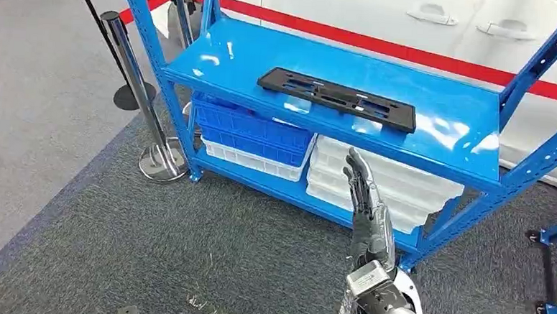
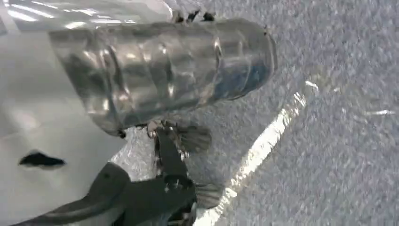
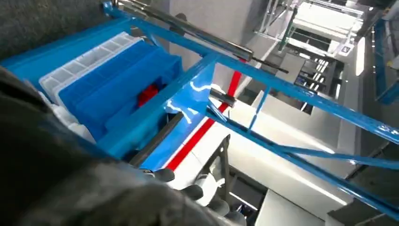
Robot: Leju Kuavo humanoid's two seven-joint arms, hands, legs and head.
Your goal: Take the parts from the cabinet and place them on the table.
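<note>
Two stacks of bins (image 1: 258,138) — contents unclear — sit under the black part (image 1: 336,97); right hand (image 1: 365,205) empty, fingers (image 1: 357,177) straight.

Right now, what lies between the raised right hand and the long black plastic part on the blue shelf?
In the head view, only the blue metal shelf's front edge separates the right hand from the long black plastic part; white plastic bins sit behind the hand, below.

The blue painted-metal shelf rack (image 1: 436,111) shines glossy; on it lies a long matt black plastic part (image 1: 336,98). Beneath the rack, rough grey carpet (image 1: 206,247).
</note>
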